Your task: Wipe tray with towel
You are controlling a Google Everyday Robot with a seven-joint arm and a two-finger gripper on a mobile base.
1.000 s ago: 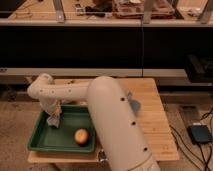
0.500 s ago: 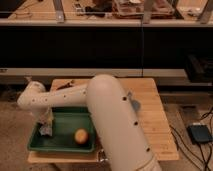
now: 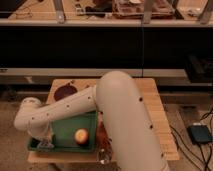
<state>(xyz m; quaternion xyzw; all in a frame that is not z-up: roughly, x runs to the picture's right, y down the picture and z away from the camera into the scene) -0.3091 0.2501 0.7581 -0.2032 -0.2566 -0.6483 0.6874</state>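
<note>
Tray (image 3: 62, 131) lay on tabletop (image 3: 155, 112), claw (image 3: 45, 144) closed at tray's front-left corner, grasp contents unclear, orange fruit (image 3: 81, 136) just beside, purple bowl (image 3: 65, 92) behind.

place: lab | evidence: cluttered workbench (image 3: 130, 7), floor cables (image 3: 202, 120)

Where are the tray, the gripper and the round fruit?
tray (image 3: 67, 131), camera view, bare green floor.
gripper (image 3: 45, 144), camera view, tip at the tray's front left corner.
round fruit (image 3: 81, 136), camera view, its middle.
</note>
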